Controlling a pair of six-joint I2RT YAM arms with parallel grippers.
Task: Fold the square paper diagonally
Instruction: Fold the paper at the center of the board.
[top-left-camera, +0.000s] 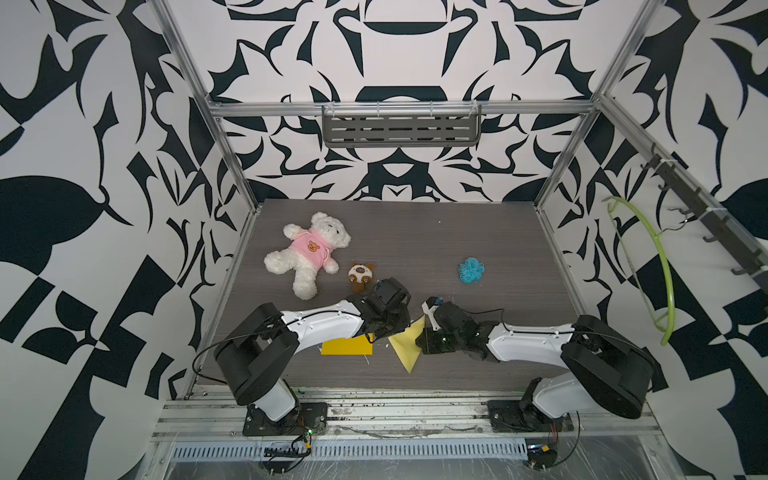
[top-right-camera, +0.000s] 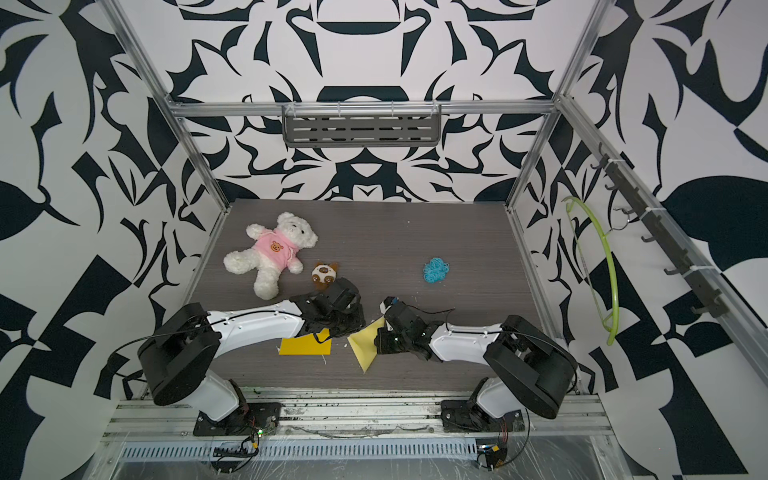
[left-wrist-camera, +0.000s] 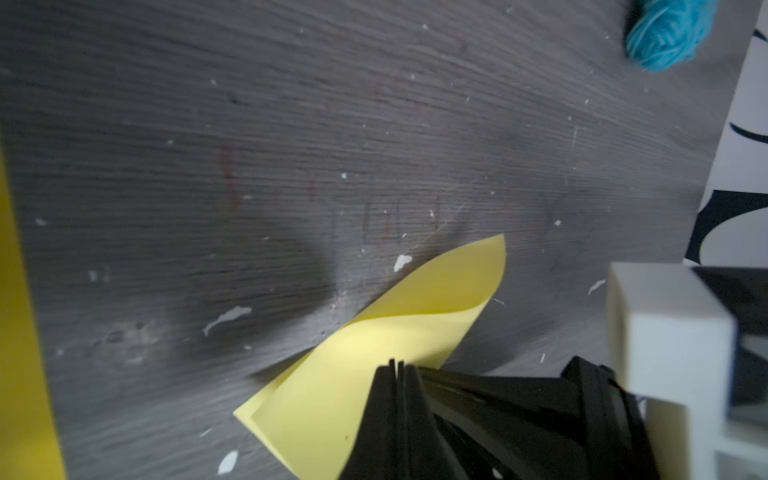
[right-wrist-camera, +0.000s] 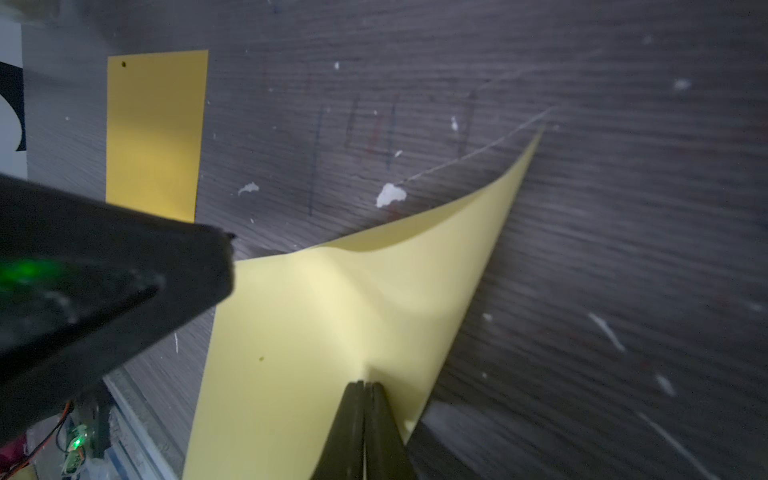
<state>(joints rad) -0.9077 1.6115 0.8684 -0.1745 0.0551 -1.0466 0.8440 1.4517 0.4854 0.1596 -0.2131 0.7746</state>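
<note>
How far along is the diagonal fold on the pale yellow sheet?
Done: pale yellow paper doubled over, two layers showing. In hand: right gripper shut on its edge, sheet bowed off the table; left gripper shut at the paper. Left: flatten it, press the crease, let go.

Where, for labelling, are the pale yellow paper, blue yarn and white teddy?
pale yellow paper (top-left-camera: 406, 345), in a top view, middle of its sheet
blue yarn (top-left-camera: 471, 270), in a top view, its centre
white teddy (top-left-camera: 311, 249), in a top view, pink shirt

No text, labels or numbers legible
</note>
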